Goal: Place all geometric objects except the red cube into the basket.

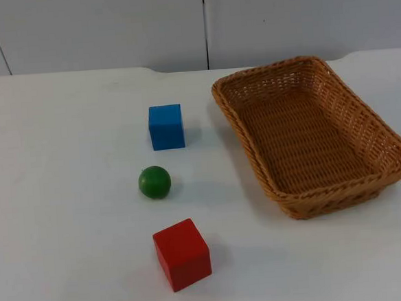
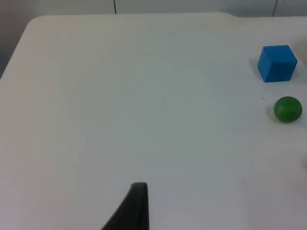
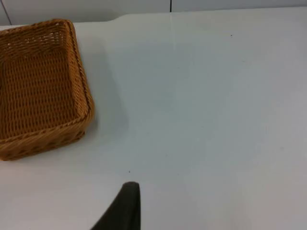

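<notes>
**Nothing picked up yet, and the red cube is the trap here**

So the basket [image 1: 314, 134] has nothing in it, and all three shapes sit on the white table [image 1: 66, 201] in a rough line off to one side of it: blue cube [image 1: 166, 127] farthest back, green ball [image 1: 154, 182] in the middle, red cube [image 1: 182, 254] closest to the camera. None of them touch each other or the basket.

What could go wrong, as I see it:
- The ball is the risky one. It's round, so if the fingers close off-centre it'll probably squirt out and roll, maybe into the red cube or off toward the table edge.
- The red cube sits near the ball. A sloppy reach could nudge it, or worse, grab it, and it's the one thing that's supposed to stay out.
- The blue cube is just beside the basket's rim, so a wide approach could bump the wicker and shift the basket.

Now the fingers. On the left gripper [image 2: 132, 211] one black fingertip is visible over bare table, with the blue cube and ball well off to the side of it, touching nothing. On the right gripper [image 3: 122, 208] it's the same deal, one fingertip over bare table, basket corner well apart from it. Can't tell how far open either one is; neither fingertip is on anything. Both arms look like they're just waiting.
</notes>
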